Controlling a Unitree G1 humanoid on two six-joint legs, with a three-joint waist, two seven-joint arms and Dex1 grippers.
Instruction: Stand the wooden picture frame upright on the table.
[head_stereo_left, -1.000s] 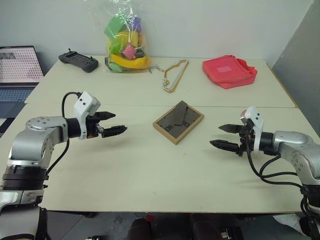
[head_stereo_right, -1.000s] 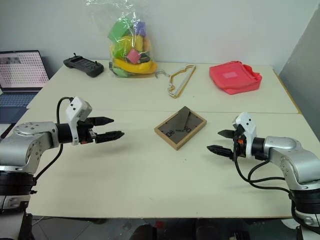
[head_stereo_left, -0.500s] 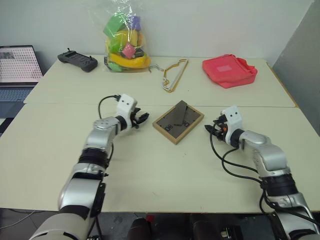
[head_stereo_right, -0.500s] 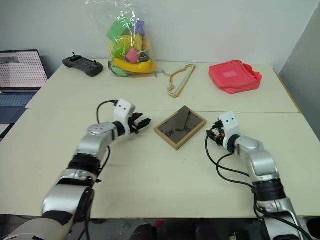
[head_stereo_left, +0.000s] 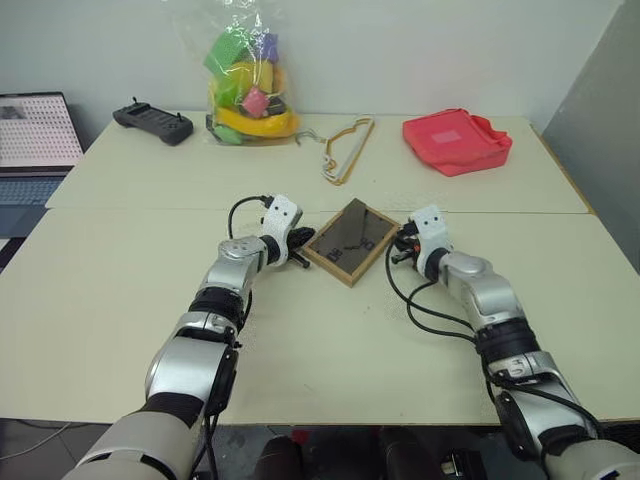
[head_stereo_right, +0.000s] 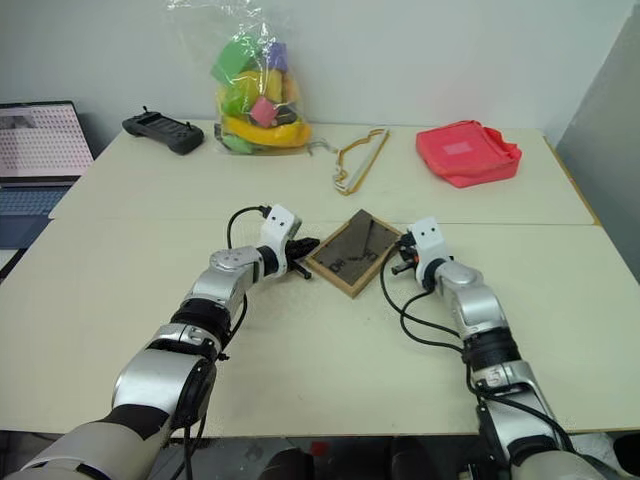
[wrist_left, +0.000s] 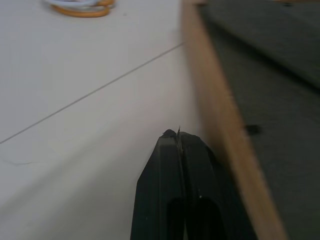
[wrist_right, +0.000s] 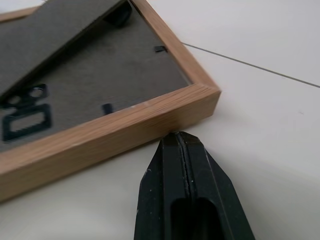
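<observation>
The wooden picture frame (head_stereo_left: 350, 240) lies flat, dark back panel and fold-out stand facing up, in the middle of the table (head_stereo_left: 300, 350). My left gripper (head_stereo_left: 303, 244) is shut, its tip against the frame's left edge; in the left wrist view the shut fingers (wrist_left: 170, 165) lie right beside the light wood border (wrist_left: 220, 125). My right gripper (head_stereo_left: 402, 246) is shut too, its tip at the frame's right corner. The right wrist view has the black fingers (wrist_right: 170, 170) touching the wood border (wrist_right: 125, 122) just under that corner. Neither gripper holds anything.
At the back of the table stand a clear bag of colourful toys (head_stereo_left: 250, 85), a black controller (head_stereo_left: 152, 122), a wire hanger (head_stereo_left: 345, 150) and a red pouch (head_stereo_left: 457, 142). A laptop (head_stereo_left: 35, 135) sits off the far left edge.
Both arms swung in from the sides to the frame, and both grippers closed from open to shut. The frame lies where it did.
</observation>
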